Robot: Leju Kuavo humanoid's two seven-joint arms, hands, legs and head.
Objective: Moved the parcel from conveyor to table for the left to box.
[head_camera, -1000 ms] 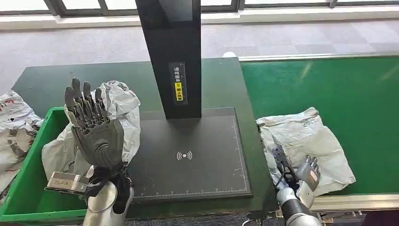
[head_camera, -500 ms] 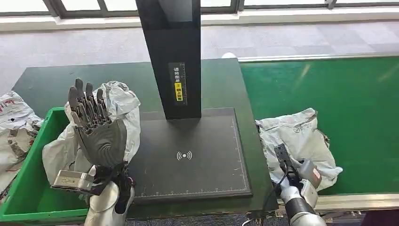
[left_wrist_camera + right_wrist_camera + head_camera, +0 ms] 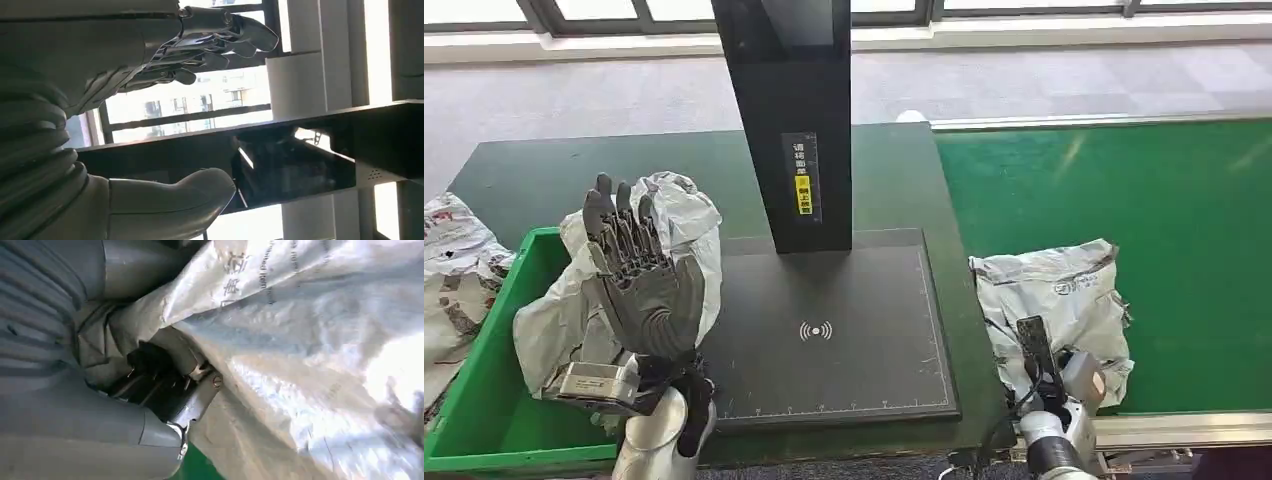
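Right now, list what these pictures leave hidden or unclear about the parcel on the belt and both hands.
- Right hand: the head view's lower edge cuts only its forearm; in the right wrist view the parcel covers its fingers, so the grip is uncertain.
- Parcel's label: print blurred in the right wrist view, too small in the head view.
- Left hand: hides part of the grey bag behind it in the head view.

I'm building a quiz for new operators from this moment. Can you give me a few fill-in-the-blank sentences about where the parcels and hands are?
1. The right hand grips a grey parcel lying on the ____ conveyor belt.
2. The raised left hand holds ____.
3. Behind the left hand, another crumpled parcel leans at the edge of the green ____.
4. The black scanner pad lies ____ the two hands.

Missing words: green; nothing; bin; between
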